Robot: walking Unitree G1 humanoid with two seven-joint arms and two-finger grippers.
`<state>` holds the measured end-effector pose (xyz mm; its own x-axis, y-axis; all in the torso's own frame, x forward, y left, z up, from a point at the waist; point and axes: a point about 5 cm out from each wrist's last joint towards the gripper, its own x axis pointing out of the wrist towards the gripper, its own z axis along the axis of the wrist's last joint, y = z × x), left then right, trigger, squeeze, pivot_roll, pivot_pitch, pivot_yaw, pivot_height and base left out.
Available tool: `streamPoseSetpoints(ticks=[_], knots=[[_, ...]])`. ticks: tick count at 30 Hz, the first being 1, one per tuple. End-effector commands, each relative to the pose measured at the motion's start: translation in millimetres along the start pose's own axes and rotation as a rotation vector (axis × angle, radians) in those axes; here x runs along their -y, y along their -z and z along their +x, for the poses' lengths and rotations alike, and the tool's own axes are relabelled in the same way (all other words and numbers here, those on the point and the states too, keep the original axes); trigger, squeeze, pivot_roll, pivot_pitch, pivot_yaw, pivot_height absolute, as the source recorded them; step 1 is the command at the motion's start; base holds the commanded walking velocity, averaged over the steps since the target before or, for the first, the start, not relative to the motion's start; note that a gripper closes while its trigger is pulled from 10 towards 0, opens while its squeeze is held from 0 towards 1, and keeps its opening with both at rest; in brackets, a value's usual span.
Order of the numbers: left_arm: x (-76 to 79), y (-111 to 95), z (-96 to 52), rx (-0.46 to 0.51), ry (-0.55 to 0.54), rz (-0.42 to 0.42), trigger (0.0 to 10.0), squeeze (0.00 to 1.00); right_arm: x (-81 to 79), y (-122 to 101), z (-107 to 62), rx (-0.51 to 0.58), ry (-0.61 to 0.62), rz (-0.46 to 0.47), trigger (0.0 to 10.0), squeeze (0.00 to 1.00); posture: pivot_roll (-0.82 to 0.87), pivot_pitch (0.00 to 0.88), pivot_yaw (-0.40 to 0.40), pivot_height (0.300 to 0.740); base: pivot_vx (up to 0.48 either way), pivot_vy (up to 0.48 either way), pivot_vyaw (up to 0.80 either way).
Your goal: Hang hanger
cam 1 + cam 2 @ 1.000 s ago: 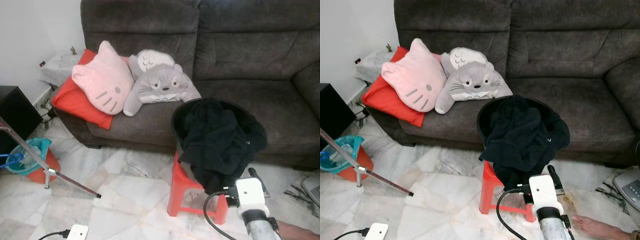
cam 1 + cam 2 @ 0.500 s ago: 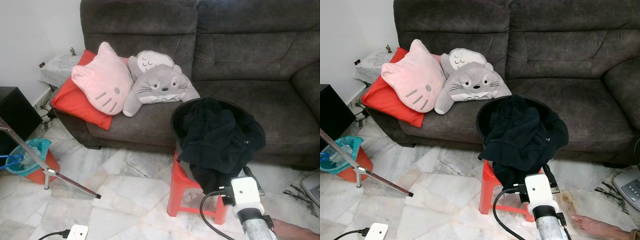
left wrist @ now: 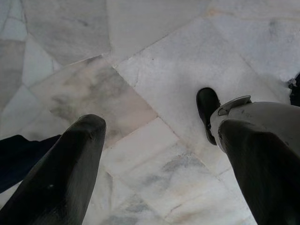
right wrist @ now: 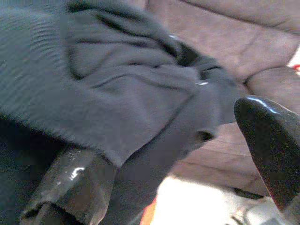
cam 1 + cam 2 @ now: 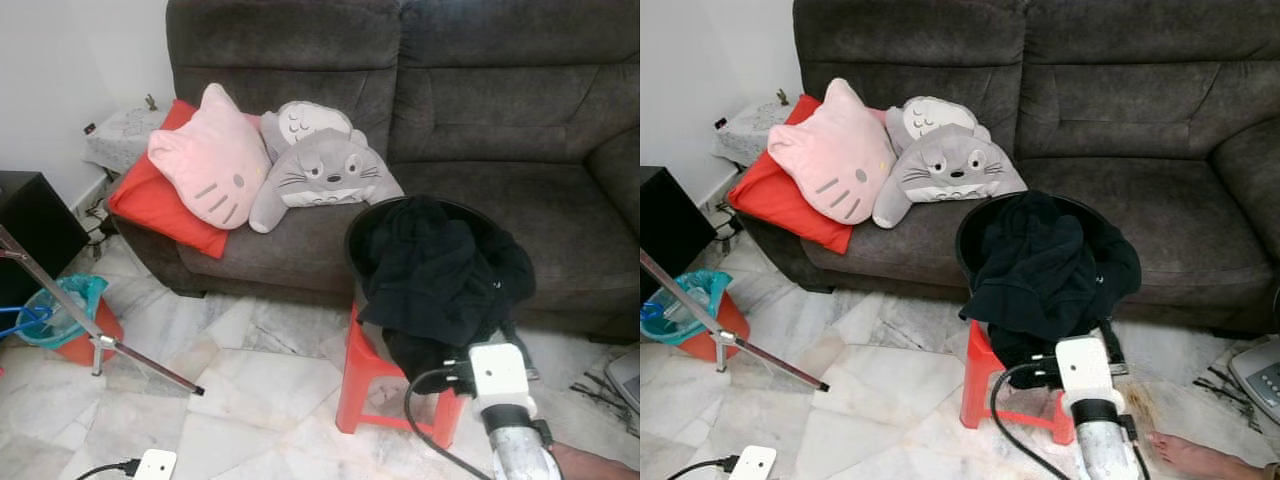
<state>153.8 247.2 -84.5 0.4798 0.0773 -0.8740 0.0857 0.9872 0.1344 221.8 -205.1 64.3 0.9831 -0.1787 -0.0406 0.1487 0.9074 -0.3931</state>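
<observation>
Two cushions, one pink cat-face cushion (image 5: 208,155) and one grey plush cushion (image 5: 322,168), lie on the dark sofa (image 5: 480,120), the pink one over a red cushion (image 5: 150,205). Before the sofa a red stool (image 5: 370,385) carries a black basket (image 5: 352,240) heaped with black clothes (image 5: 440,275) that spill over its front rim; most of the basket wall is hidden by the cloth. No hanger can be made out in any view; if one is in the heap, the cloth covers it.

Right gripper (image 4: 187,154): fingers spread apart, one finger (image 4: 70,187) under a hanging fold of the dark clothes, the other (image 4: 272,145) clear to the side. Contact with the cloth cannot be confirmed; the wrist view is blurred. From the head views its white wrist block (image 5: 497,372) sits just below the heap, fingers mostly hidden behind it.

Left gripper (image 3: 159,164): fingers apart, hanging over marble floor (image 3: 154,84), nothing between them. A dark foot-like shape (image 3: 207,105) shows nearby, partly cut off.

A metal stand leg (image 5: 100,340) and a teal-lined bin (image 5: 65,320) stand at the robot's left. A person's bare foot (image 5: 1195,455) is cut off at the edge.
</observation>
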Motion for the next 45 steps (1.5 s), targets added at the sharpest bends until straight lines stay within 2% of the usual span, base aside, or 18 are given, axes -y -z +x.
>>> streamPoseSetpoints(ticks=[1,6,10,13,17,22,28,33,35,37,41,45], knots=[[-4.1,3,-1.1,-0.006,-0.012,0.0,10.0,0.0,2.2,-1,1.7,-0.005,0.026,-0.007,10.0,0.0,-0.07,0.0,0.081,0.74,0.0,0.0,0.0],[-4.2,3,-1.1,-0.006,-0.012,0.001,10.0,0.0,6.7,-7,7.4,0.012,0.059,-0.011,10.0,0.0,-0.07,0.0,0.082,0.74,0.0,0.0,0.0],[-4.0,3,-1.1,-0.006,-0.011,0.002,10.0,0.0,3.7,-9,13.6,0.009,0.05,-0.012,10.0,0.0,-0.06,0.0,0.081,0.74,0.0,0.0,0.0],[-4.0,3,-1.1,-0.006,-0.011,0.002,10.0,0.0,1.6,-11,16.9,0.013,0.038,-0.001,10.0,0.0,-0.06,0.0,0.083,0.74,0.0,0.0,0.0],[-3.9,2,-1.0,-0.006,-0.013,0.009,10.0,0.0,-3.6,-27,31.2,0.07,-0.018,0.031,10.0,0.0,-0.06,0.0,0.083,0.74,0.0,0.0,0.0],[-4.0,2,-1.0,-0.007,-0.012,0.019,10.0,0.0,-6.0,-36,40.0,0.089,-0.054,0.04,10.0,0.0,-0.06,0.0,0.083,0.74,0.0,0.0,0.0],[-3.9,2,-0.9,-0.008,-0.008,0.032,10.0,0.0,0.2,-55,56.0,0.143,-0.045,0.077,10.0,0.0,-0.06,0.0,0.086,0.74,0.0,0.0,0.0],[-3.9,1,-0.8,-0.007,-0.009,0.033,10.0,0.0,4.5,-64,61.5,0.175,-0.038,0.077,10.0,0.0,-0.06,0.0,0.087,0.74,0.0,0.0,0.0],[-4.1,1,-0.8,-0.007,-0.01,0.033,10.0,0.0,9.9,-69,65.0,0.185,-0.015,0.104,10.0,0.0,-0.06,0.0,0.089,0.74,0.0,0.0,0.0],[-3.9,1,-0.8,-0.008,-0.009,0.035,10.0,0.0,12.1,-72,65.5,0.191,-0.011,0.143,10.0,0.0,-0.06,0.0,0.089,0.74,0.0,0.0,0.0],[-4.0,1,-0.8,-0.008,-0.009,0.035,10.0,0.0,11.8,-74,64.3,0.199,-0.026,0.154,10.0,0.0,-0.06,0.0,0.089,0.74,0.0,0.0,0.0],[-4.1,1,-0.8,-0.007,-0.009,0.035,10.0,0.0,19.1,-82,63.8,0.24,0.012,0.176,10.0,0.0,-0.06,0.0,0.09,0.74,0.0,0.0,0.0]])
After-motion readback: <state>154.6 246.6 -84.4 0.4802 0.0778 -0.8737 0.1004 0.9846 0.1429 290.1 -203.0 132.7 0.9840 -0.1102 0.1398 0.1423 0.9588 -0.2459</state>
